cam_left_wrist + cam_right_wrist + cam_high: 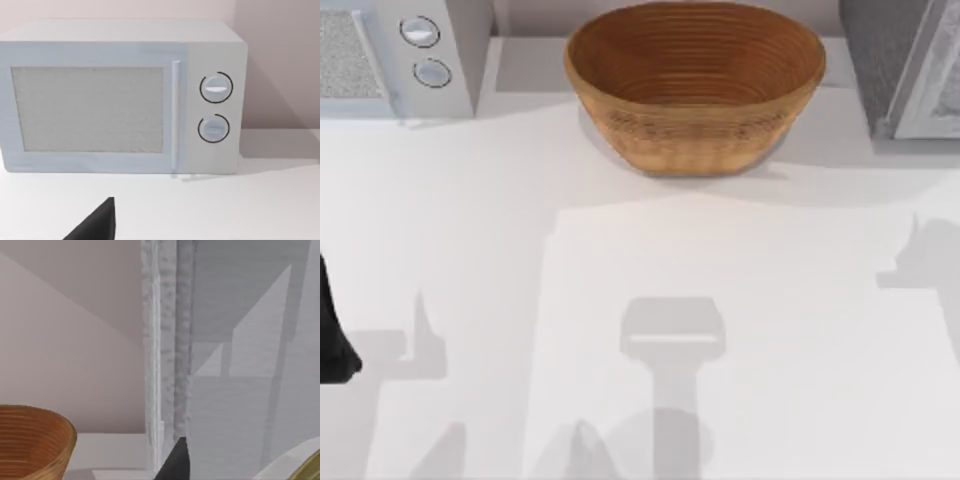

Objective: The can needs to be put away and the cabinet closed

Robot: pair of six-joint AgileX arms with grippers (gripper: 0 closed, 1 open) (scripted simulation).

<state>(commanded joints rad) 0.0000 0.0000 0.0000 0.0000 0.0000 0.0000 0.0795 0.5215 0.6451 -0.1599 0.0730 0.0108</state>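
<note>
The can (300, 467) shows as a white rim with a dull gold top, very close to the camera in the right wrist view. My right gripper is shut on it, with one dark fingertip (175, 465) beside it. Right in front stands the cabinet (167, 340), seen as a speckled grey upright edge with a shadowed grey interior beyond. From above, the cabinet (880, 50) is at the back right of the table, and its pale framed door (935, 85) is swung out at an angle. My left gripper (95, 225) is parked at the table's left edge, facing the microwave.
A light-grey microwave (400, 50) with two round knobs fills the back left corner. A large woven brown basket (695, 85) sits at the back middle, just left of the cabinet, and its rim (30, 437) is close to my right gripper. The left arm (332, 330) is dark at the left edge.
</note>
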